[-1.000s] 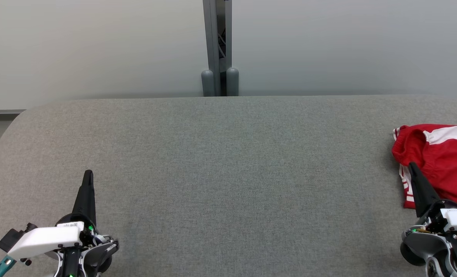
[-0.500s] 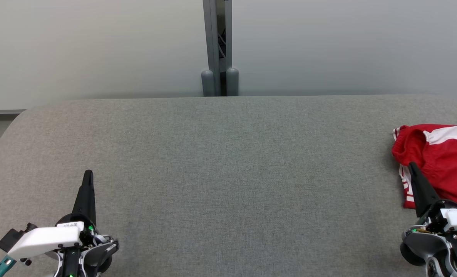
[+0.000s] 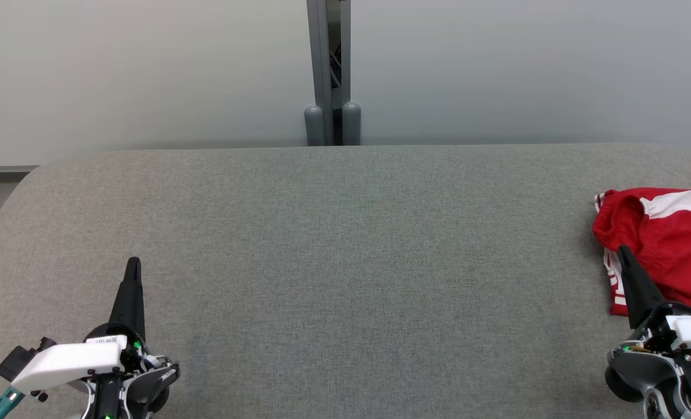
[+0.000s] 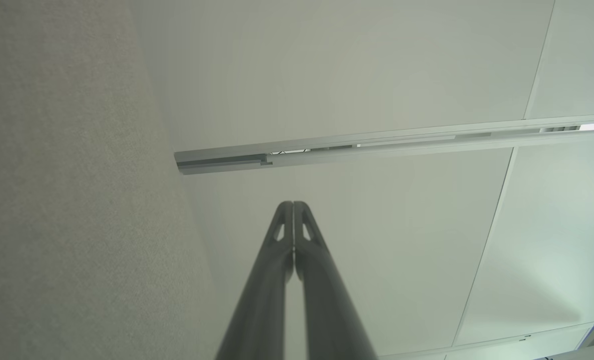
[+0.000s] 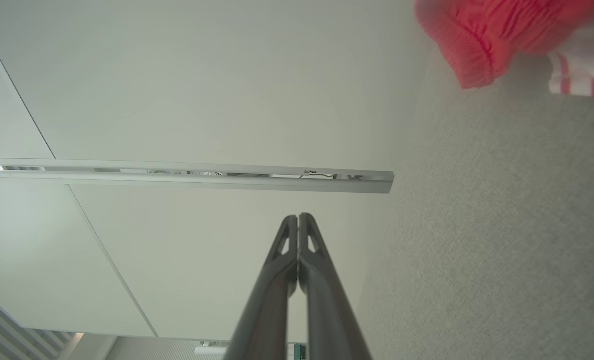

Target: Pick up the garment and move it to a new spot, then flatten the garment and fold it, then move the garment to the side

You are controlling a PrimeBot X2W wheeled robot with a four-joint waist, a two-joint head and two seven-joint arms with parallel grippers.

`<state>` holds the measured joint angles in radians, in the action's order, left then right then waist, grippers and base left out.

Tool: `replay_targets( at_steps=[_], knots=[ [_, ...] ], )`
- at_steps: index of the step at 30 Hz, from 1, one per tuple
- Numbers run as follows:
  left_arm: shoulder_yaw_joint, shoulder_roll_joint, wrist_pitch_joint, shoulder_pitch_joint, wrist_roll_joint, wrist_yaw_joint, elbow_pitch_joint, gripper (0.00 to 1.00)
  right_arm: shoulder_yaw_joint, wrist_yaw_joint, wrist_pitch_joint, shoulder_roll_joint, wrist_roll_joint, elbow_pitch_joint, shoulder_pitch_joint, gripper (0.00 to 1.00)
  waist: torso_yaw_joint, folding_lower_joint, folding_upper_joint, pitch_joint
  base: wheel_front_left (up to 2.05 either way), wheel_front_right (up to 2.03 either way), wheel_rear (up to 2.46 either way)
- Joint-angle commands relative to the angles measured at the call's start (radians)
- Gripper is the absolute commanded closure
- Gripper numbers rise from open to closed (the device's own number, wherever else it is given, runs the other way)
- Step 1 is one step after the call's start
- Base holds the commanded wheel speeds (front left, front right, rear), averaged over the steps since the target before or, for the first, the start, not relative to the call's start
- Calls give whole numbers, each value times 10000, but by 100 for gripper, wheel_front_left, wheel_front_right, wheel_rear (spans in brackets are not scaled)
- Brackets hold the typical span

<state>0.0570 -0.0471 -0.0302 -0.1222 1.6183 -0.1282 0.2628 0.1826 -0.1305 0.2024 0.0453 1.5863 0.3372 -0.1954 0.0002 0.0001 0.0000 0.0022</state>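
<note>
The garment (image 3: 665,238) is a crumpled red piece with white stripes, lying at the far right edge of the grey fabric table (image 3: 345,262); a red ribbed hem of the garment (image 5: 482,35) also shows at the top right of the right wrist view. My right gripper (image 3: 623,251) is shut and empty at the lower right, its tip just in front of the garment's near left edge. My left gripper (image 3: 133,263) is shut and empty at the lower left, far from the garment. In the wrist views both pairs of fingers, left (image 4: 293,206) and right (image 5: 298,219), are pressed together.
A grey post (image 3: 329,70) with two rounded caps stands behind the table's far edge, against a pale wall. The table's left corner is rounded, with a strip of floor beyond it.
</note>
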Motion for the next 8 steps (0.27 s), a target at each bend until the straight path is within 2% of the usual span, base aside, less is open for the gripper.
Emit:
replay_targets(
  at_steps=[1,8],
  knots=[
    [42,-59,6,-140,0,-62,-34,100,18,-4,40,93,65,-37,-73,100,0,-1,0,0,0,0,0],
    [42,-59,6,-140,0,-62,-34,100,17,-4,39,93,64,-37,-73,100,0,-1,0,0,0,0,0]
  ],
)
